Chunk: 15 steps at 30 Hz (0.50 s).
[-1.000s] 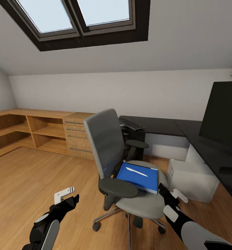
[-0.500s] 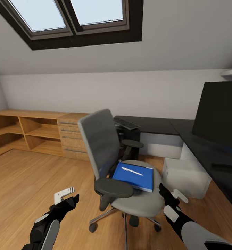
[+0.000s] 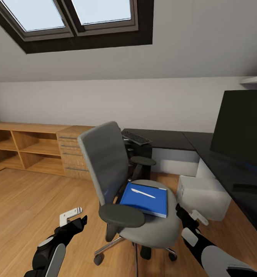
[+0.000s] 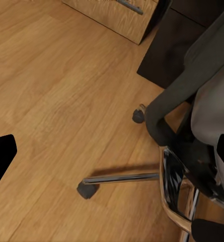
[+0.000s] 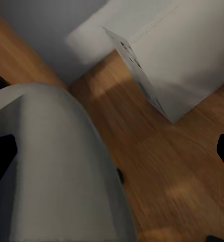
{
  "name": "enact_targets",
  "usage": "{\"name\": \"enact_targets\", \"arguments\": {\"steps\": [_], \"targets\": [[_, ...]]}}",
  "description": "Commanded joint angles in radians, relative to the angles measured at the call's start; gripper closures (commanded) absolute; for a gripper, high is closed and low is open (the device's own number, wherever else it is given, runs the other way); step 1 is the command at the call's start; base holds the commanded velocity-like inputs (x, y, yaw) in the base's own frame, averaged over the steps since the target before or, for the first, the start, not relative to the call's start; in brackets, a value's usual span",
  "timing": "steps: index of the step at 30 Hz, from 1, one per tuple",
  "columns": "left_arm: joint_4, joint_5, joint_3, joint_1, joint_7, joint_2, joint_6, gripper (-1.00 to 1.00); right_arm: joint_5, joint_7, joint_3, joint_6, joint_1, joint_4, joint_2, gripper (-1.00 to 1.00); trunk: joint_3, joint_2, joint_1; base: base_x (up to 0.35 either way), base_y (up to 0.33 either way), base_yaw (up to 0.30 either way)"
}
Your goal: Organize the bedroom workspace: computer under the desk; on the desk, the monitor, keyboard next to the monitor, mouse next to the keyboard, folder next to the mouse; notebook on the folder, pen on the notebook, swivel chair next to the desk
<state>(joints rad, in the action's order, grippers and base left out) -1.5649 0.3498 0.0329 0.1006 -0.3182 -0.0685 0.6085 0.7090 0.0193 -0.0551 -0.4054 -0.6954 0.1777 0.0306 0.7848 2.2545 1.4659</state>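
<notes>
1 pen (image 3: 142, 193) atop folder (image 3: 145, 200) — swivel chair (image 3: 117, 181).

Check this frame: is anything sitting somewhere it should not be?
Yes. The bright blue flat folder lies on the grey swivel chair's seat with a thin pale pen on it, not on the glossy black desk.

I see open floor (image 3: 24, 207) to my left; the swivel chair's armrest (image 3: 121, 214) doesn't block the folder (image 3: 144, 199).
</notes>
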Motion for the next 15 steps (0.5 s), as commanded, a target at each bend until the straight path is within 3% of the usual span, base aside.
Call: {"name": "enact_targets", "arguments": {"steps": [1, 5, 7, 15], "targets": [[-0.001, 0.011, 0.001, 0.001, -0.007, -0.001, 0.004, -1.0, -0.004, 0.002, -0.006, 0.011, 0.0, 0.0, 0.001, -1.0, 0.001, 0.0, 0.0, 0.035, 0.0, -0.001], [-0.001, 0.011, 0.001, 0.001, -0.007, -0.001, 0.004, -1.0, -0.001, 0.002, -0.01, 0.076, -0.001, 0.0, 0.012, -1.0, 0.001, 0.0, 0.0, 0.018, 0.0, -0.001], [-0.001, 0.01, 0.001, 0.001, -0.007, -0.001, 0.003, -1.0, 0.003, 0.002, -0.014, 0.136, -0.001, 0.002, 0.041, -1.0, 0.001, 0.0, 0.0, 0.003, 0.0, 0.0], [-0.001, 0.009, 0.003, 0.001, -0.007, 0.001, 0.001, -1.0, 0.025, 0.0, -0.015, 0.164, -0.001, 0.003, 0.053, -1.0, 0.001, 0.0, 0.0, 0.075, 0.0, 0.0]]}}
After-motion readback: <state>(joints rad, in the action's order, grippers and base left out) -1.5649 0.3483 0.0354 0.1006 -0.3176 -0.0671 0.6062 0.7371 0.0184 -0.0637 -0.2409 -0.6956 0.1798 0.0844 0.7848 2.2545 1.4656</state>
